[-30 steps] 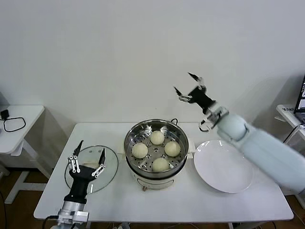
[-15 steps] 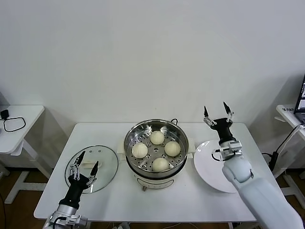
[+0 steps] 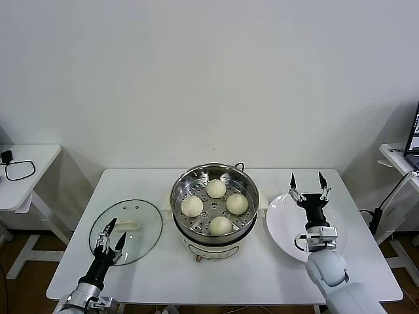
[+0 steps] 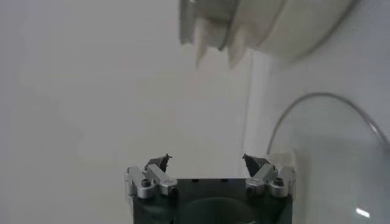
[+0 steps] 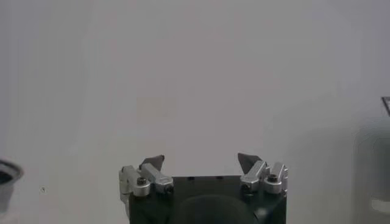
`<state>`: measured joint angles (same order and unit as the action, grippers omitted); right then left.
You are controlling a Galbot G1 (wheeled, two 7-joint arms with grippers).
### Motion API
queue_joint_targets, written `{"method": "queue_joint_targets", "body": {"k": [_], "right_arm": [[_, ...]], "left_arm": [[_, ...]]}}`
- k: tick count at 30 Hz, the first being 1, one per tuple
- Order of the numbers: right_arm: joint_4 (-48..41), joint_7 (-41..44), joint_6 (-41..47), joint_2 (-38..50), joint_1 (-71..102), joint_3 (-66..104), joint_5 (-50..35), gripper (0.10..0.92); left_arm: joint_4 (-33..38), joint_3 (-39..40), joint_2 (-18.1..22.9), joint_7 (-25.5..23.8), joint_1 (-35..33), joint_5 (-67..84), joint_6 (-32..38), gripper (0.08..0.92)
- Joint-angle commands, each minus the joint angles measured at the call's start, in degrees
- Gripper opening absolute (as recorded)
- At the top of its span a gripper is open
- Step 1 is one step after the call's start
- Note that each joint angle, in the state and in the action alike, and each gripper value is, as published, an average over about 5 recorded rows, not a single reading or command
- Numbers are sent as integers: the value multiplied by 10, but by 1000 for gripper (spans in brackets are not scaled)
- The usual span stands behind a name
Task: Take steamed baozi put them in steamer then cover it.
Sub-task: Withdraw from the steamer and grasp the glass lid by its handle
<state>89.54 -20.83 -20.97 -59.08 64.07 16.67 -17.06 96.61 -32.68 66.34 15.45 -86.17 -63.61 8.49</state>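
Both grippers are standing open and holding nothing: the right gripper point(image 3: 308, 176) is pointing upward over the far part of the white plate point(image 3: 288, 239) near the table's right edge, its two fingers spread apart, and the left gripper point(image 3: 111, 227) is pointing forward over the near part of the glass lid point(image 3: 144, 219) by the table's left front corner, fingers likewise parted. In the left wrist view the left gripper point(image 4: 206, 159) is showing its dark fingertips wide apart, with the lid's curved rim point(image 4: 317, 97) running past one side; the right wrist view is giving the right gripper point(image 5: 201, 159) with its tips apart against a pale background, with part of the steamer's rim at the left edge. The white table point(image 3: 137, 275) is carrying everything. The steamer point(image 3: 180, 203), a shiny steel pot on a cream base, is sitting at the table's middle, uncovered. The lid is lying flat on the table to the steamer's left, its white handle point(image 3: 127, 226) upward. Four steamed baozi point(image 3: 220, 225) are resting apart from each other on the perforated tray inside the steamer.
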Motion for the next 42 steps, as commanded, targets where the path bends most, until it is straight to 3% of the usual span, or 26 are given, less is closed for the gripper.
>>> {"method": "queue_joint_targets", "body": {"k": [1,15,30,42], "right_arm": [[8,-4,-5,-22,43,30,18,823],[9,-3,-5,-39,57,39,36,823],[11,-2,-6,-43,66,44,46,823],[16,-3,-8,-53,68,48,54,823]], "left_arm": [[-112,24,6,19,88,-48,-2,823],[-170,41,13,31,160,-70,-7,823],[-195,49,26,34,182,-80,-12,814],[-195,49,30,33,177,-68,-21,499]]}}
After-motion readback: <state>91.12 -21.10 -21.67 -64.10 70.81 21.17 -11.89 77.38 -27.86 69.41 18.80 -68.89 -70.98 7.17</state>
